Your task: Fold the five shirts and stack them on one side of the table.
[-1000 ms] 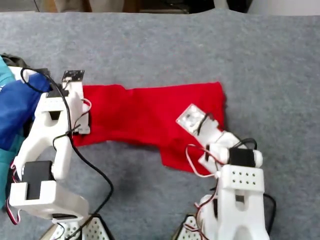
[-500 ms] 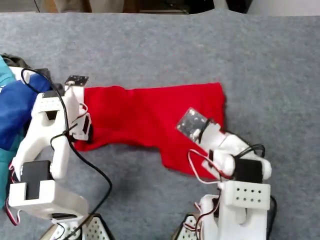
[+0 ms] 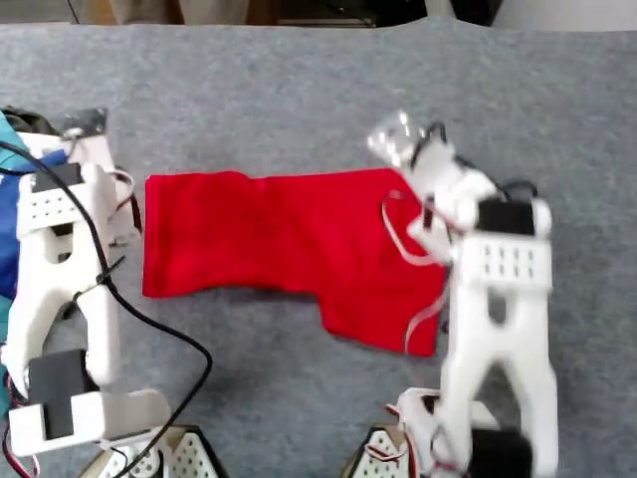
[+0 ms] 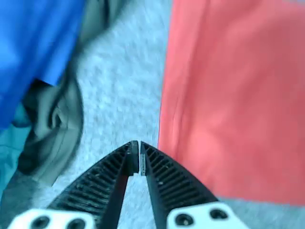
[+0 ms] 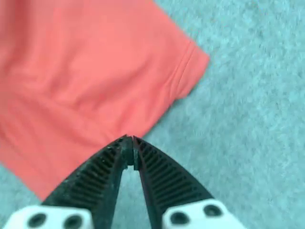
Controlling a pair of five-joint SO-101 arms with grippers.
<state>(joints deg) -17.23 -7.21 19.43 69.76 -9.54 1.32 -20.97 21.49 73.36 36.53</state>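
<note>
step: folding red shirt (image 3: 279, 234), part-folded | left gripper (image 4: 138, 161), right gripper (image 5: 129, 153): both closed, empty, at its opposite ends | next, likely: open, pinch an edge, fold over

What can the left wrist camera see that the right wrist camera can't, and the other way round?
Left wrist camera, not the right: a blue shirt, an olive-grey garment and a bit of teal cloth, bunched together near the left gripper, which is shut. Right wrist camera, not the left: a hemmed corner of the red shirt, and the right gripper, also shut. Both: the red shirt lying on the grey table cover.
</note>
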